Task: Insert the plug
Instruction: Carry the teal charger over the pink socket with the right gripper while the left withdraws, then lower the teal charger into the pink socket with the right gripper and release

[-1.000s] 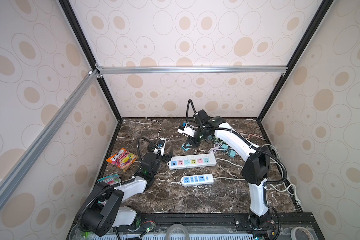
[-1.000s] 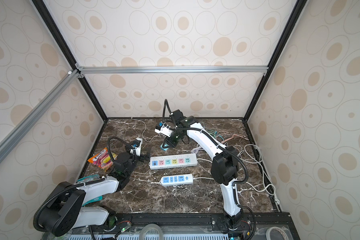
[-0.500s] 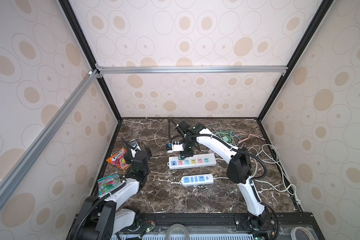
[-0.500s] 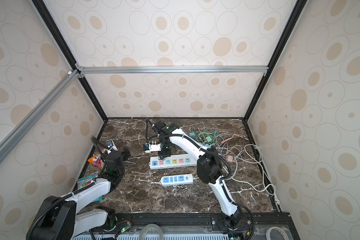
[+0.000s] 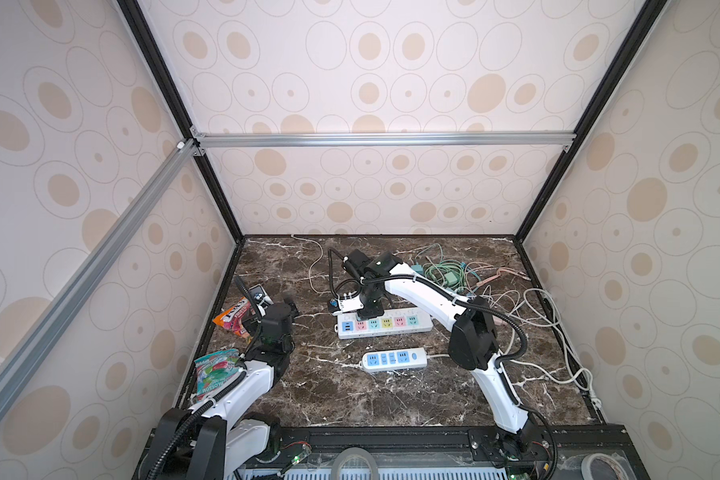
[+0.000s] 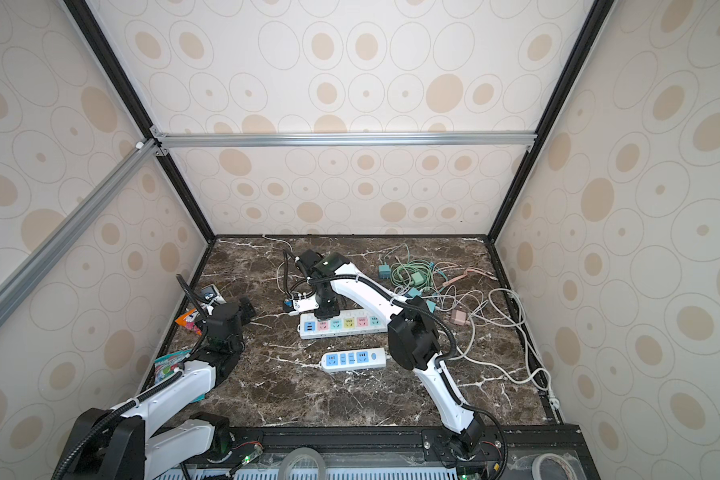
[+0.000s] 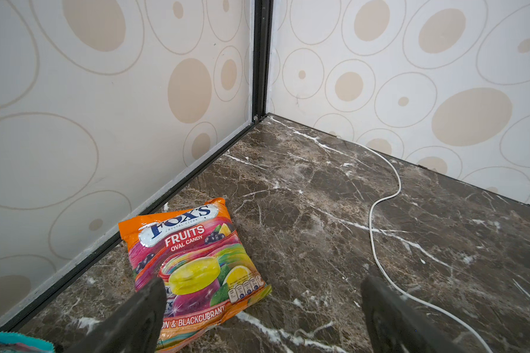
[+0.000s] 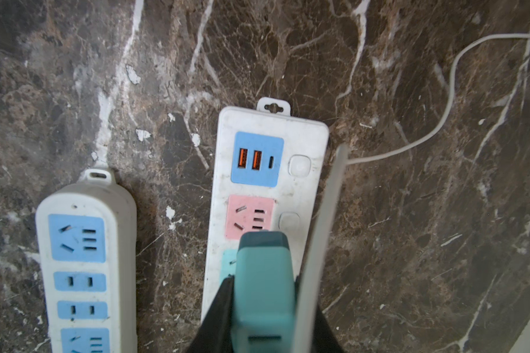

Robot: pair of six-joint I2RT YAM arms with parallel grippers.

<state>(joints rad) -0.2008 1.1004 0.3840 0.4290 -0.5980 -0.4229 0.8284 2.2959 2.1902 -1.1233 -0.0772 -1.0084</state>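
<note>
Since prongs presumably must meet slots squarely, your right gripper (image 8: 268,305) clamps the teal plug (image 8: 262,266) just above the multicoloured power strip (image 8: 303,137), near the table's centre. Your left gripper (image 7: 263,282), wide open and empty, hovers by the candy bag (image 7: 193,250) at the left edge.

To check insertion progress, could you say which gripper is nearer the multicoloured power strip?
Right. The right gripper, shut on a teal plug, is over the multicoloured power strip; the left gripper, open, is away by the Fox's candy bag.
</note>
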